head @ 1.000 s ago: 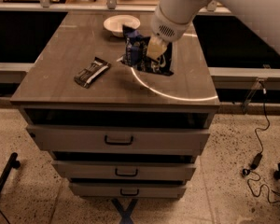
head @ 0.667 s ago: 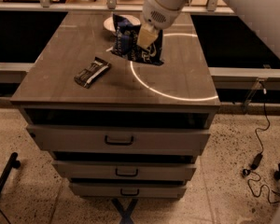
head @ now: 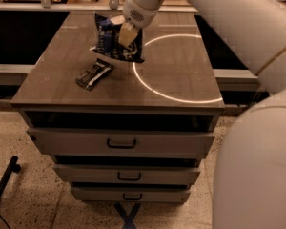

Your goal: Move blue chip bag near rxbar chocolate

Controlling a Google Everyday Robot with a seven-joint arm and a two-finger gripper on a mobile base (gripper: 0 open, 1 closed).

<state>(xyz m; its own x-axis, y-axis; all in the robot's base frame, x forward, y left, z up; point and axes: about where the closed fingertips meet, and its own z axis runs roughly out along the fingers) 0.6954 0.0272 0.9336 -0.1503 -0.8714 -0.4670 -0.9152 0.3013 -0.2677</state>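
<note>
The blue chip bag is a crinkled dark-blue foil bag with white lettering, held up over the left middle of the cabinet top. My gripper is just starting to open at its upper right part, and the bag hangs off the surface. The rxbar chocolate is a small dark bar with a white stripe, lying flat on the cabinet top just below and left of the bag, a short gap away.
The brown cabinet top carries a bright white ring of light on its right half. Three drawers sit below the front edge. My white arm fills the right side. A shelf with clutter runs along the back.
My gripper has carried the blue chip bag left and slightly toward the back, in front of the white bowl, closer to the rxbar. The bowl is out of sight behind the bag and my gripper.
</note>
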